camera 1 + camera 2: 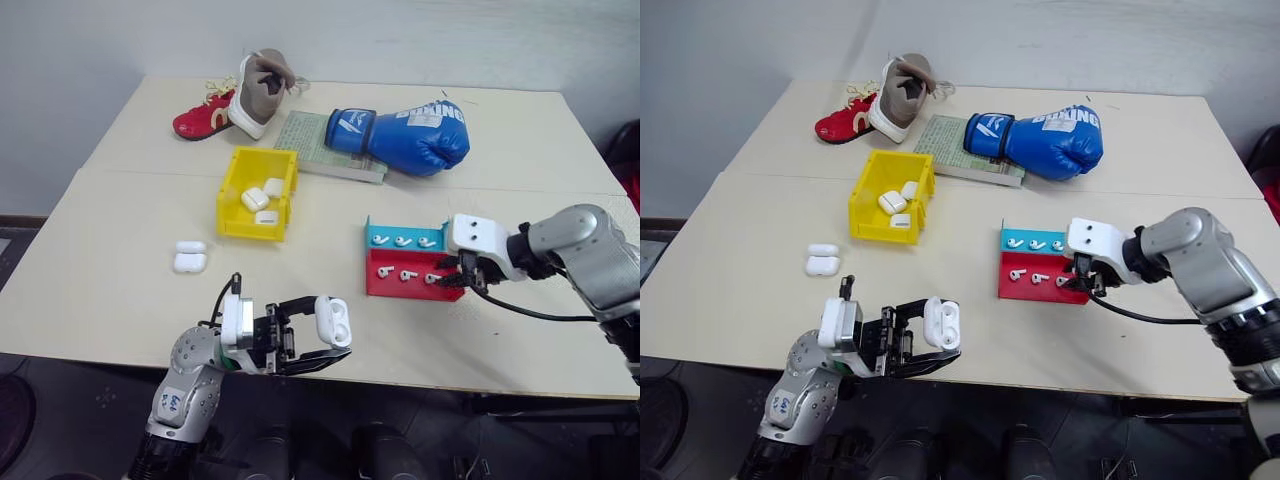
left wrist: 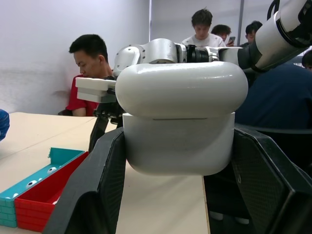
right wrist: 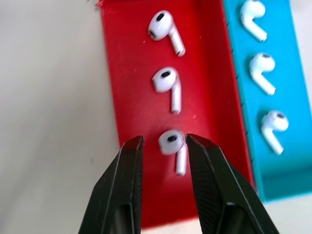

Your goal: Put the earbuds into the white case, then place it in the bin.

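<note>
Left eye view: the left end effector (image 1: 322, 352) grips an open white case (image 1: 333, 321) above the tabletop's (image 1: 120, 290) near edge. The right end effector (image 1: 452, 277) reaches into the red tray (image 1: 385, 285), beside the blue tray (image 1: 384, 232). The yellow bin (image 1: 233, 186) holds three cases; one more case lies just left of it.

Left wrist view: the case (image 2: 181, 117) sits clamped between both fingers (image 2: 95, 187); people sit behind.

Right wrist view: the right end effector's (image 3: 165, 143) fingers, narrowly parted, straddle one earbud (image 3: 172, 146) in the red tray (image 3: 116, 63); whether they pinch it, I cannot tell.
</note>
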`<state>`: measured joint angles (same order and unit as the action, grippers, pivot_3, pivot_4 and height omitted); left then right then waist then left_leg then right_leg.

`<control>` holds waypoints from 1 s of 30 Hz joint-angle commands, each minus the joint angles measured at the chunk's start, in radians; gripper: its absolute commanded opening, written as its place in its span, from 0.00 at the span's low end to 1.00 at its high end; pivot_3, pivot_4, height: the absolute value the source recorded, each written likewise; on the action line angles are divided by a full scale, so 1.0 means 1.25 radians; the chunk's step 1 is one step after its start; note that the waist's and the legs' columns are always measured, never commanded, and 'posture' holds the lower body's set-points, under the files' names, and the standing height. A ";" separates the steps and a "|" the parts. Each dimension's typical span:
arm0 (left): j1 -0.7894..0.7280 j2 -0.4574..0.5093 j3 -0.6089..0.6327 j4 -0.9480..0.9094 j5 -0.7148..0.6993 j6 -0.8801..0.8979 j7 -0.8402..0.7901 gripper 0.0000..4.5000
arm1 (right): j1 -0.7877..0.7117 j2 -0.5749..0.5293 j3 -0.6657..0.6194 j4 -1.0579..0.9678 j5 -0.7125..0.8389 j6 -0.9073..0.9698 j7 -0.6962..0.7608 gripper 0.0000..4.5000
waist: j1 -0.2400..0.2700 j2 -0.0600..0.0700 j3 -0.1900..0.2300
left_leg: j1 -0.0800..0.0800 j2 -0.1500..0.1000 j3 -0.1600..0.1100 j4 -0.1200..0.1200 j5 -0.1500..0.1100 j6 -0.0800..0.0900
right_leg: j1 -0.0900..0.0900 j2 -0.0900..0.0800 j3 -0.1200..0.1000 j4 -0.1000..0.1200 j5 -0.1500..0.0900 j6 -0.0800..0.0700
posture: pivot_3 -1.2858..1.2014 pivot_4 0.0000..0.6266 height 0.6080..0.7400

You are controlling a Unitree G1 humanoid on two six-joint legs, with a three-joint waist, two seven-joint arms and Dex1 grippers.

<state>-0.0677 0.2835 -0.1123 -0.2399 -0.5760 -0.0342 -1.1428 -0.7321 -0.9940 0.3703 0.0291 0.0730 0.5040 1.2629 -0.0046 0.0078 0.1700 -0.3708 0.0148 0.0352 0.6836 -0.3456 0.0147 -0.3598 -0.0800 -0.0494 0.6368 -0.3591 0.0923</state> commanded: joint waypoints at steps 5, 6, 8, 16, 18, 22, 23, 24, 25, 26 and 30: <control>0.005 0.004 -0.009 -0.037 0.002 -0.017 0.014 0.62 | -0.047 0.035 0.024 0.027 -0.066 -0.007 0.034 0.30 | 0.001 0.000 0.000 | 0.000 0.000 0.000 0.000 0.000 0.000 | 0.000 0.000 0.000 0.000 0.000 0.000 | 0.52 0.24 1.00; 0.006 0.005 -0.009 -0.037 0.003 -0.018 0.015 0.62 | -0.049 0.037 0.029 0.029 -0.074 -0.006 0.042 0.30 | 0.001 0.000 0.000 | 0.000 0.000 0.000 0.000 0.000 0.000 | 0.000 0.000 0.000 0.000 0.000 0.000 | 0.52 0.24 1.00; 0.008 0.007 -0.007 -0.037 0.001 -0.019 0.015 0.62 | -0.055 0.044 0.033 0.033 -0.087 -0.008 0.045 0.30 | 0.000 0.000 0.000 | 0.000 0.000 0.000 0.000 0.000 0.000 | 0.000 0.000 0.000 0.000 0.000 0.000 | 0.52 0.24 1.00; 0.014 0.017 0.001 -0.038 -0.004 -0.023 0.015 0.62 | -0.063 0.057 0.043 0.047 -0.132 -0.017 0.062 0.30 | 0.000 0.000 0.000 | 0.000 0.000 0.000 0.000 0.000 0.000 | 0.000 0.000 0.000 0.000 0.000 0.000 | 0.52 0.24 1.00; 0.014 0.018 0.001 -0.038 -0.004 -0.023 0.016 0.62 | -0.065 0.062 0.042 0.051 -0.140 -0.021 0.063 0.30 | 0.000 0.000 0.000 | 0.000 0.000 0.000 0.000 0.000 0.000 | 0.000 0.000 0.000 0.000 0.000 0.000 | 0.52 0.24 1.00; 0.012 0.020 0.003 -0.039 -0.005 -0.022 0.017 0.62 | -0.067 0.070 0.044 0.062 -0.157 -0.034 0.069 0.30 | -0.001 0.000 0.000 | 0.000 0.000 0.000 0.000 0.000 0.000 | 0.000 0.000 0.000 0.000 0.000 0.000 | 0.52 0.24 1.00; 0.011 0.021 0.003 -0.039 -0.005 -0.021 0.018 0.62 | -0.068 0.072 0.043 0.064 -0.160 -0.037 0.070 0.30 | -0.001 0.000 0.000 | 0.000 0.000 0.000 0.000 0.000 0.000 | 0.000 0.000 0.000 0.000 0.000 0.000 | 0.52 0.24 1.00; 0.010 0.021 0.004 -0.040 -0.005 -0.020 0.019 0.62 | -0.068 0.073 0.043 0.067 -0.162 -0.039 0.070 0.30 | -0.001 0.000 0.000 | 0.000 0.000 0.000 0.000 0.000 0.000 | 0.000 0.000 0.000 0.000 0.000 0.000 | 0.52 0.24 1.00; 0.010 0.022 0.004 -0.041 -0.005 -0.019 0.020 0.62 | -0.068 0.075 0.043 0.069 -0.165 -0.042 0.072 0.30 | -0.001 0.000 0.000 | 0.000 0.000 0.000 0.000 0.000 0.000 | 0.000 0.000 0.000 0.000 0.000 0.000 | 0.52 0.24 1.00; 0.009 0.023 0.003 -0.042 -0.005 -0.019 0.021 0.62 | -0.069 0.076 0.042 0.071 -0.168 -0.043 0.073 0.30 | -0.001 0.000 0.000 | 0.000 0.000 0.000 0.000 0.000 0.000 | 0.000 0.000 0.000 0.000 0.000 0.000 | 0.52 0.24 1.00; 0.012 0.024 -0.001 -0.049 -0.003 -0.017 0.029 0.62 | -0.068 0.075 0.044 0.076 -0.182 -0.046 0.085 0.30 | 0.000 0.000 0.000 | 0.000 0.000 0.000 0.000 0.000 0.000 | 0.000 0.000 0.000 0.000 0.000 0.000 | 0.52 0.24 1.00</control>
<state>-0.0576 0.3121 -0.1164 -0.2619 -0.5730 -0.0457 -1.1136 -0.7955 -0.8936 0.4297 0.1287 -0.1428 0.4567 1.3565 -0.0050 0.0079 0.1701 -0.3710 0.0148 0.0351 0.6835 -0.3457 0.0147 -0.3597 -0.0803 -0.0498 0.6364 -0.3591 0.0923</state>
